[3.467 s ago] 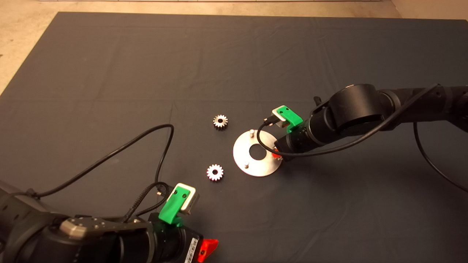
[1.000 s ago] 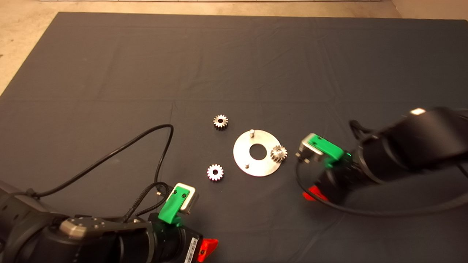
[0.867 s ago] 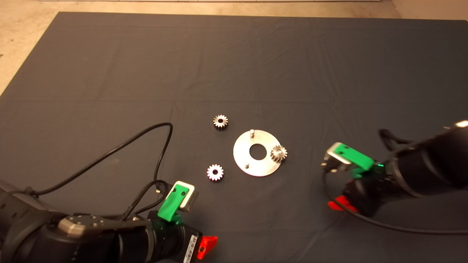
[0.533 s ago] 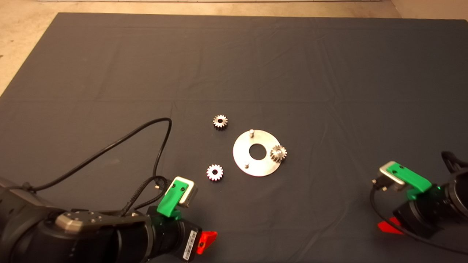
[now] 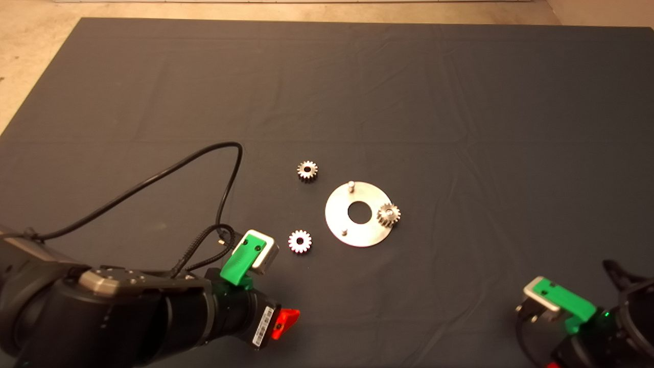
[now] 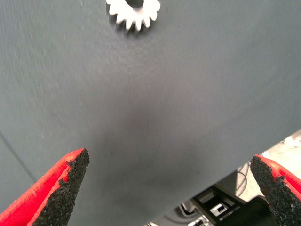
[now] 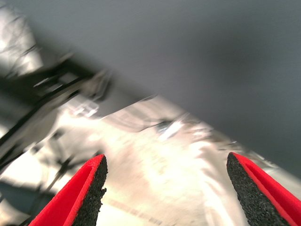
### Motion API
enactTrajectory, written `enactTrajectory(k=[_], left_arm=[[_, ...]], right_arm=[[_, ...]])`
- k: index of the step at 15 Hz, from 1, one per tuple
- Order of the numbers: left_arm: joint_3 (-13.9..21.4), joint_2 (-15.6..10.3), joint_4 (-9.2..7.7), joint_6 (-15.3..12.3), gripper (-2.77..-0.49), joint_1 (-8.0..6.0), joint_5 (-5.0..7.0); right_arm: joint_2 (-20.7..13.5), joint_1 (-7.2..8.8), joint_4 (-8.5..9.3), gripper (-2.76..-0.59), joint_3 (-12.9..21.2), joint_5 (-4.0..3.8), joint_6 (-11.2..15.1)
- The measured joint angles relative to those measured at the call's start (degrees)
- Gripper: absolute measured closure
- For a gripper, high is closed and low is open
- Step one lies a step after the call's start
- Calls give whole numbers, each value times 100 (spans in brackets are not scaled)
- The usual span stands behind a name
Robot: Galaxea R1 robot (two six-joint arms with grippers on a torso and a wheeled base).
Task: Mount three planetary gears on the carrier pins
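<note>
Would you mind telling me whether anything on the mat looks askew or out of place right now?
Nothing stands out. One gear sits on the disc, overhanging its rim; two gears lie flat on the mat beside it.

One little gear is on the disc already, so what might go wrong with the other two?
The near loose gear lies flat on the mat, so the open left tool may struggle to grip it. The two bare pins are thin, so a gear could easily miss. A nudge to the disc might disturb the seated gear.
</note>
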Motion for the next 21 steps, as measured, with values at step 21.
enactTrajectory(k=[21], left_arm=[[-1002, 601, -107, 835, -248, -106, 0]], right_arm=[[620, -85, -1185, -186, 179, -143, -20]])
